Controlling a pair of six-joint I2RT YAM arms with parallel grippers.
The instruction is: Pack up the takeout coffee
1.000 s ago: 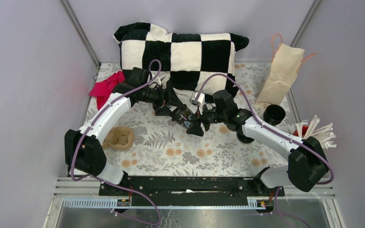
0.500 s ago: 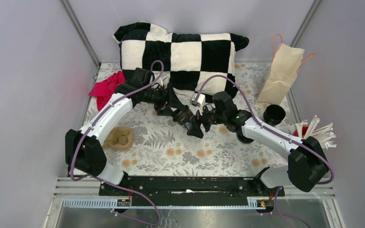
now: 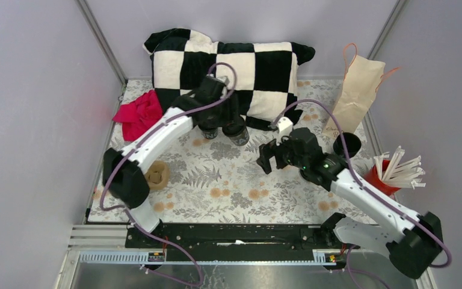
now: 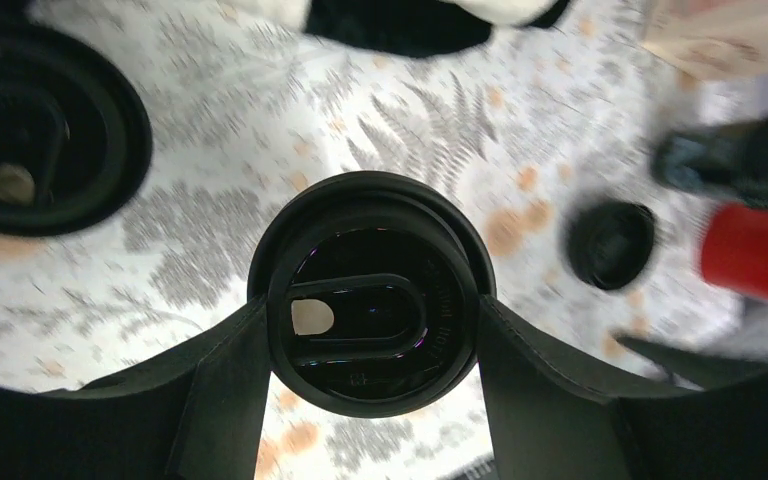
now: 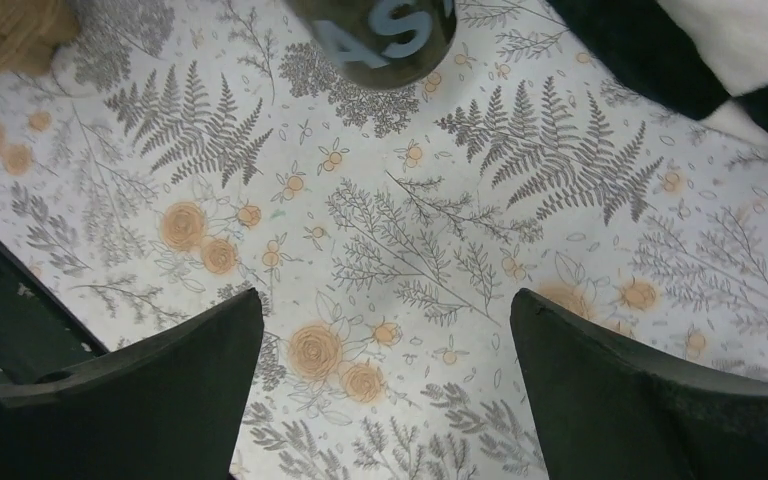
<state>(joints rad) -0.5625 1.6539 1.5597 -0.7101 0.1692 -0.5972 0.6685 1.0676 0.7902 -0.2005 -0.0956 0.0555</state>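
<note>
1 lidded black cup sits pinched between the left gripper jaws; right gripper jaws spread.

Coffee cup: black, lid too. Far pillow: black-white checks. Tablecloth: white, grey ferns, orange flowers. Far-left cloth red. Right straw cup red, straws white. Bag tan.

Pale lilac walls; floral tablecloth; checkered pillow

The left arm and right arm are white tubes with black joints — a purple cable loops along each. The right gripper has 2 black fingers.
</note>
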